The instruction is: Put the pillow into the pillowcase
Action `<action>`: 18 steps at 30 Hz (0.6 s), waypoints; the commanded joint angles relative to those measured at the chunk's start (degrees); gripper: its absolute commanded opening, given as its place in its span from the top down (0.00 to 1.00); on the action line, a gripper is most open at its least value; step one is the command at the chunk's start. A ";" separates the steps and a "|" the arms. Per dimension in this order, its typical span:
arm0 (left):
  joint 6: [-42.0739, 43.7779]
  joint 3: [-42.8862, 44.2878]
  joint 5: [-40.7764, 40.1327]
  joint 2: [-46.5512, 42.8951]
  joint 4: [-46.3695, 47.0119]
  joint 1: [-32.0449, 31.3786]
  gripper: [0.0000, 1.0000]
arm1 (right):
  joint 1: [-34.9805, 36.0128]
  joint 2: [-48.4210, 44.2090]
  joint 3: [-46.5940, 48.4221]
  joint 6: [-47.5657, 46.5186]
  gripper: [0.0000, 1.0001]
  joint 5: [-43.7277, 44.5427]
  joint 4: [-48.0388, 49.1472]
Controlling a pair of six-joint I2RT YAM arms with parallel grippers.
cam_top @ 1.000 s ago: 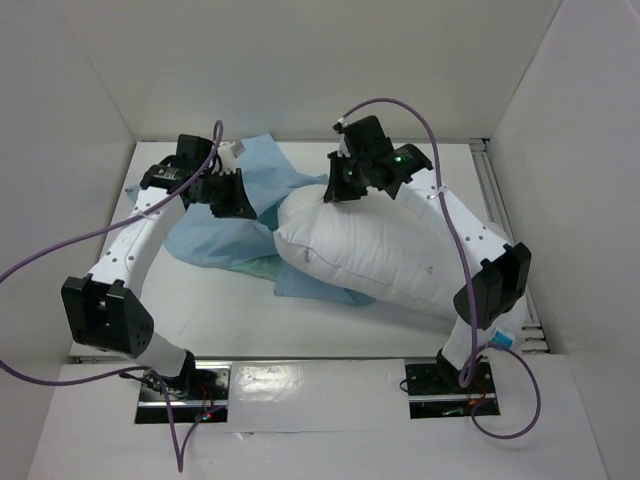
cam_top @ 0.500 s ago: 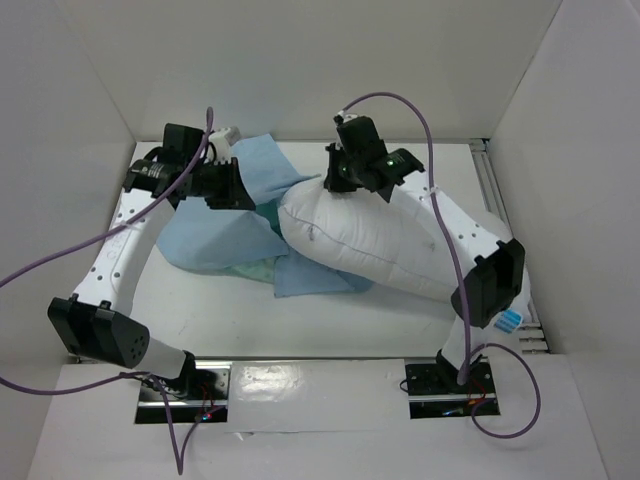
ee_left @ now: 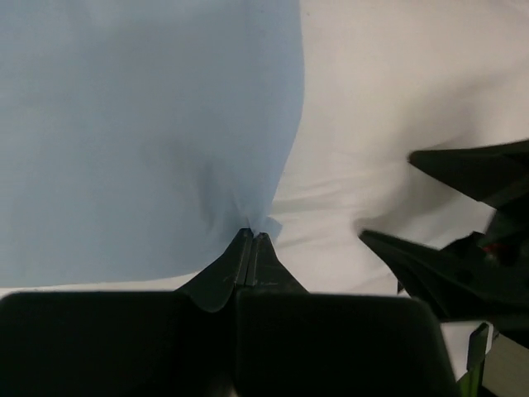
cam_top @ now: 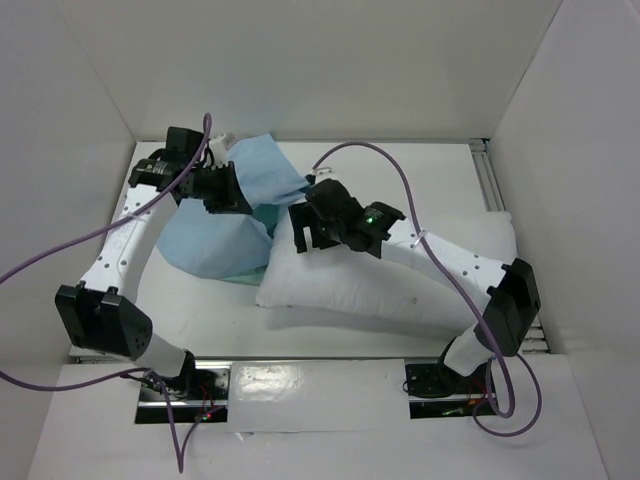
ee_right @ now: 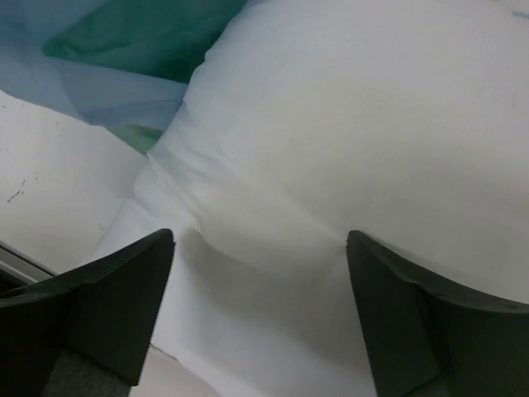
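Observation:
The white pillow (cam_top: 340,290) lies across the middle of the table, its left end beside the pillowcase (cam_top: 205,235). The pillowcase is a light blue heap at the left with a green inside showing (ee_right: 149,33). My left gripper (cam_top: 243,205) is shut on an edge of the blue cloth (ee_left: 149,124) and holds it up; the fingertips (ee_left: 252,237) pinch a fold. My right gripper (cam_top: 298,238) hovers open over the pillow's left end (ee_right: 347,124), fingers (ee_right: 124,289) wide apart and the pillow's surface below them. In the left wrist view, the pillow (ee_left: 397,91) lies right of the cloth.
White walls close the table in at the back and on both sides. A metal rail (cam_top: 495,190) runs along the right edge. Purple cables (cam_top: 370,150) loop above both arms. The right arm's links lie over the pillow's middle.
My right gripper has opened and let go of the pillow, then swung left and nearer. The pillow has dropped flat onto the table. The left gripper has kept its hold.

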 commanded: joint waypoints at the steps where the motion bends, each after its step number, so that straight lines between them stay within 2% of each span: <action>1: -1.24 0.56 -3.00 3.87 2.48 0.25 1.00 | 0.47 -3.16 2.82 -0.75 0.08 3.57 -5.24; 2: -1.24 1.09 -5.54 5.28 3.09 0.25 1.00 | 1.17 -3.16 4.48 -2.49 0.00 3.57 -6.21; 4: -2.99 3.29 -8.20 8.72 3.10 0.87 1.00 | 3.20 -1.95 7.74 -4.00 0.00 5.13 -10.59; 5: -2.99 3.82 -8.20 12.12 4.49 1.39 0.96 | 6.68 -0.89 8.88 -4.53 0.00 7.06 -12.44; 7: -3.79 5.65 -8.20 15.30 4.50 1.39 0.64 | 10.65 2.71 11.17 -4.53 0.00 13.83 -17.61; 8: -4.31 5.67 -8.20 17.14 3.98 1.39 0.45 | 14.24 3.86 11.70 -3.40 0.00 16.03 -19.12; 9: -4.92 5.67 -8.20 17.16 3.45 1.92 0.20 | 15.84 4.82 11.71 -3.39 0.00 19.36 -19.92; 11: -5.62 2.88 -8.20 15.15 3.45 1.92 0.12 | 19.09 6.76 11.71 -1.81 0.00 20.44 -20.71; 12: -6.41 1.38 -8.20 13.75 3.45 1.92 0.12 | 19.63 6.77 11.71 -1.20 0.00 20.44 -19.94; 14: -7.38 -3.98 -9.17 8.39 3.98 1.92 0.16 | 19.63 8.43 10.40 -1.19 0.00 19.22 -17.66; 16: -9.30 -7.94 -9.70 3.22 3.98 1.92 0.26 | 19.63 10.44 7.59 -0.59 0.00 20.08 -17.03; 18: -10.64 -13.46 -7.87 0.30 5.46 1.92 0.27 | 18.59 12.12 5.48 0.64 0.02 21.75 -16.24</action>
